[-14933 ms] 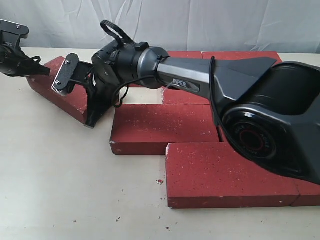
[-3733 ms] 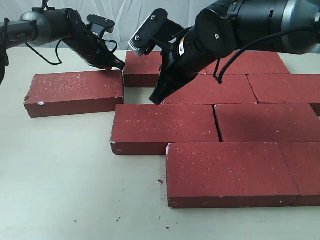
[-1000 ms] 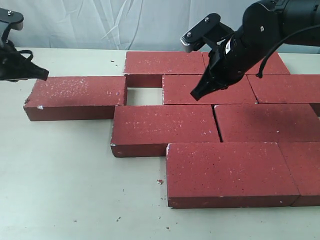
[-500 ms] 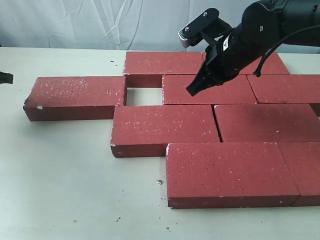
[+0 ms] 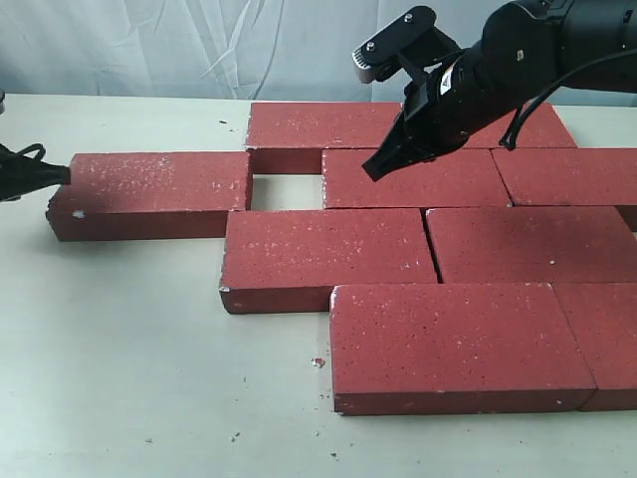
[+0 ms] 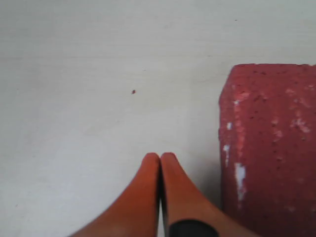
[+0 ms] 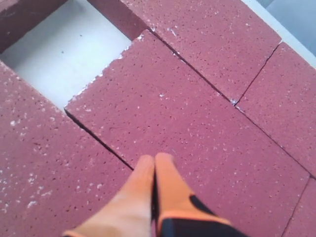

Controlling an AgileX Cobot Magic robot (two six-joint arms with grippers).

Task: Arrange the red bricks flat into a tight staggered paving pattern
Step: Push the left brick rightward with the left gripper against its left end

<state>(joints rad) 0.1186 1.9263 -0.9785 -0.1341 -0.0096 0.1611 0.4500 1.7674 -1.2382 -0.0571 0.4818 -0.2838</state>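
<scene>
Pale table [image 5: 149, 378] under everything. On it, lying flat, nine red bricks [image 5: 328, 257] by count in the exterior view. Eight packed edge to edge in four staggered rows behind, right of and in front of the square gap [image 5: 287, 191]. One outlying brick [image 5: 149, 184] on the gap's left, long side in line with the second row.

Two arms. Right arm [image 5: 537, 60] reaching in above the back rows, right of the gap, wrist bent down. Right gripper [image 5: 373, 171] hanging over the brick just right of the gap [image 7: 187, 123], orange fingertips pressed together, holding nothing; not touching that brick.

Left gripper [image 5: 60, 175] low at the outlying brick's end farthest from the gap, fingers likewise closed together on nothing, tips just beside the chipped end face [image 6: 269, 148].

A few crumbs [image 5: 318, 362] on the table well in front of the gap.
</scene>
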